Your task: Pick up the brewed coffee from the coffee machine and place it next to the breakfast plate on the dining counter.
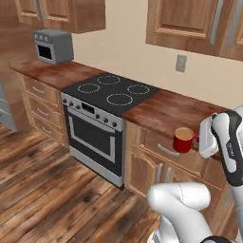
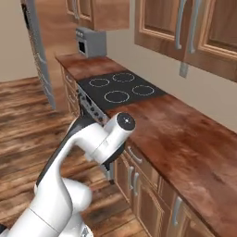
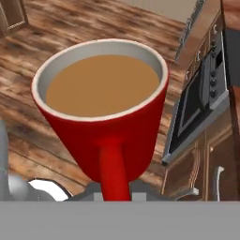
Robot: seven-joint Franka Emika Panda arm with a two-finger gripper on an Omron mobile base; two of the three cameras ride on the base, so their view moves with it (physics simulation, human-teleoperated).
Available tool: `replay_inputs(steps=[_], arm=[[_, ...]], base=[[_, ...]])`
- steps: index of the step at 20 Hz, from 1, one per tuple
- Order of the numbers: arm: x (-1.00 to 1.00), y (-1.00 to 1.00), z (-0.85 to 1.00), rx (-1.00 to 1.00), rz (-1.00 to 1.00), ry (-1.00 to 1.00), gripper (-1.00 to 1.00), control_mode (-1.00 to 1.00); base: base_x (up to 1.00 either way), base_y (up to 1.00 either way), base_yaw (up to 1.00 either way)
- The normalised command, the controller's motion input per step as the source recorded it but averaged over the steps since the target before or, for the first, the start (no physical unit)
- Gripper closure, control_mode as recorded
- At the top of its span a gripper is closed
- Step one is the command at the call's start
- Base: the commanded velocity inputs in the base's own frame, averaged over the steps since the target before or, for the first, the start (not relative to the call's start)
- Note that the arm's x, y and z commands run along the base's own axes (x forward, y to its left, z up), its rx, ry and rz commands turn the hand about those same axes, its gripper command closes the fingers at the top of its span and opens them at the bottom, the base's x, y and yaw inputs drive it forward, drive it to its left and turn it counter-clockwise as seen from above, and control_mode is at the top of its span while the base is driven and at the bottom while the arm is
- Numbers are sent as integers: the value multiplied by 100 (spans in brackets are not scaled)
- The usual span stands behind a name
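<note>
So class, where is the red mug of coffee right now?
The red mug hangs off the gripper at the left base view's right side, in front of the wooden counter, right of the stove.

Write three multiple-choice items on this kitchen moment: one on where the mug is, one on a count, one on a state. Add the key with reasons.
1. Where is the red mug?
A. On the stovetop
B. Held in the air in front of the lower cabinets, off the counter edge
C. On the floor

2. How many ring burners are on the black stovetop?
A. Two
B. Six
C. Four

3. What is the state of the mug?
A. Upright, holding light-brown coffee
B. Tipped over and spilling
C. Empty

Key: 1 B, the left base view shows it beside the robot's hand with cabinet fronts behind and nothing under it. 2 C, four white rings are drawn on the stovetop. 3 A, the hand view shows the coffee level inside the rim, the claw at the handle.
</note>
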Motion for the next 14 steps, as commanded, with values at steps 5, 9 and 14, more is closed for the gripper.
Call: replay_inputs(steps=[5, 9, 14], arm=[[0, 0, 0, 0, 0, 0, 100, 100], [0, 0, 0, 0, 0, 0, 100, 100], [0, 0, 0, 0, 0, 0, 100, 100]], base=[[1, 7, 96], [14, 0, 89], [36, 9, 80]])
